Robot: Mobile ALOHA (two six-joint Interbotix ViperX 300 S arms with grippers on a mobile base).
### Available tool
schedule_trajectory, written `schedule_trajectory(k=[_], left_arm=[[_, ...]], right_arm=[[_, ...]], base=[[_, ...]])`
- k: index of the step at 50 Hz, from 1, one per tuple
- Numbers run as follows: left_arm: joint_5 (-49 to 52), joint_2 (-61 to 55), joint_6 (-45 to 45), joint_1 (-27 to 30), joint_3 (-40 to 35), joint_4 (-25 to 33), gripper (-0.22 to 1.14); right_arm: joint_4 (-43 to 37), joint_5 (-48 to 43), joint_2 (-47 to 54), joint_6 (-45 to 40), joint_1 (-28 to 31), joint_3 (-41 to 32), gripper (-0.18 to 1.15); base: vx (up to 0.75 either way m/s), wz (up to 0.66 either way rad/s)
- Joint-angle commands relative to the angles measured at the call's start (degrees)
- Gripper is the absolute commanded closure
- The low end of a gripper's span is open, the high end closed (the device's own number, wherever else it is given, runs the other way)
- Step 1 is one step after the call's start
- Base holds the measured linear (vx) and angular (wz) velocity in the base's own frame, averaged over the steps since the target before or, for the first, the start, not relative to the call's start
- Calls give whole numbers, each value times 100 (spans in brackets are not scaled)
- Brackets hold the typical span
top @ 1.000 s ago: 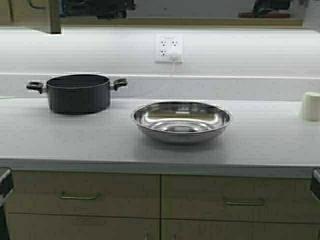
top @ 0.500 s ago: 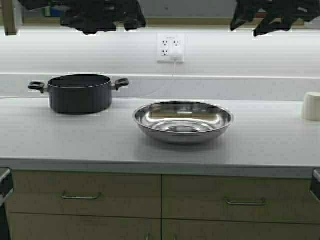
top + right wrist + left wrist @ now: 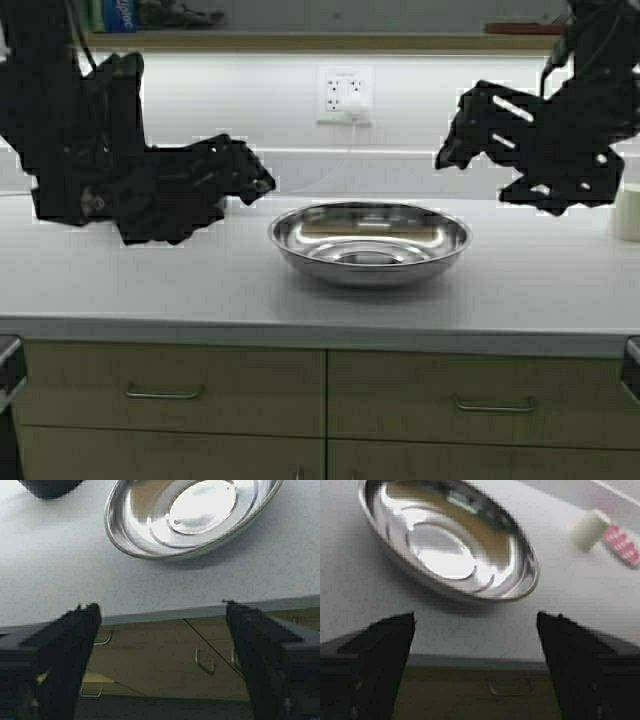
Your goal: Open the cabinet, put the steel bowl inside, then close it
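The steel bowl (image 3: 368,240) sits upright in the middle of the white counter (image 3: 200,285). It also shows in the left wrist view (image 3: 450,540) and in the right wrist view (image 3: 192,515). My left gripper (image 3: 255,180) hovers just left of the bowl, open and empty (image 3: 475,630). My right gripper (image 3: 455,140) hovers above and right of the bowl, open and empty (image 3: 160,630). The cabinet shows only as an open shelf edge (image 3: 300,42) along the top; its doors are out of view.
The black pot is hidden behind my left arm in the high view and shows in the right wrist view (image 3: 50,487). A white cup (image 3: 630,212) stands at the counter's right end. A wall outlet (image 3: 346,95) with a cord is behind the bowl. Drawers (image 3: 420,395) run below the counter.
Both arms have come down from the cabinet height to either side of the bowl. The cabinet door at the top left has left the view. The bowl has stayed put.
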State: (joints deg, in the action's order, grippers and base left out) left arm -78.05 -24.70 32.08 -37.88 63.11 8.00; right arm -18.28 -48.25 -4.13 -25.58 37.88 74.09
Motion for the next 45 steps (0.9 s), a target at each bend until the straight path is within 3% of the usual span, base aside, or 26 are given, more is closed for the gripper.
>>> schedule_trajectory(k=[1,9,19,45], left_arm=[[-967,-879,633,70,-387,-44,-9],[-1512,-1538,1441,448,-729,-88,-9],[-1573,-1731,1687,650,-870,-281,-9],[-1600,-1652,1740,650,-782,-791,-9]], right_arm=[[580,-1187,1222,-773,-264,-237,-7],[1090,-2707,2786,-1564,-773,-580,-7],[1705,-3630,3999,-2250,-1169,-879,-7],[1301,-4474,4315,-2312,-1274,-308,-7]], base=[[1,-1],[2,-2],[5,1],[23,2]])
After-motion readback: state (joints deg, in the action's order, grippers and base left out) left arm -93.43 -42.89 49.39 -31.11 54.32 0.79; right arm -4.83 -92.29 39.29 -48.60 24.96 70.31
